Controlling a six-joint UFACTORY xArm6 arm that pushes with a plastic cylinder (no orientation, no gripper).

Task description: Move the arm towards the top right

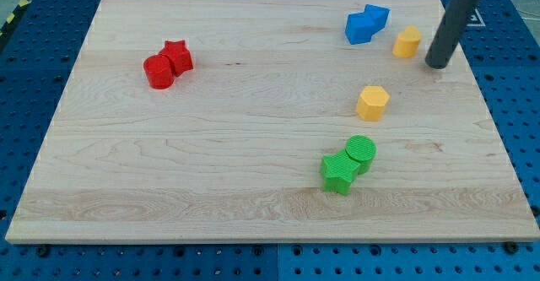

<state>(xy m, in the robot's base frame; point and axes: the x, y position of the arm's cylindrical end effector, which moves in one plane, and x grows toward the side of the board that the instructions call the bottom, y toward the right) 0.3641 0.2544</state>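
My dark rod comes down from the view's top right, and my tip (438,64) rests on the wooden board (236,146) near its right side. The tip is just right of a yellow block (407,41), apart from it. Two blue blocks (365,24) touch each other left of that yellow block. A yellow hexagon block (372,102) lies lower left of the tip. A green cylinder (361,152) and a green star (338,172) touch each other lower down. A red star (177,56) and a red cylinder (158,71) touch at the view's left.
The board lies on a blue perforated table (34,45) that shows around all its edges. The board's right edge (485,104) is close to my tip.
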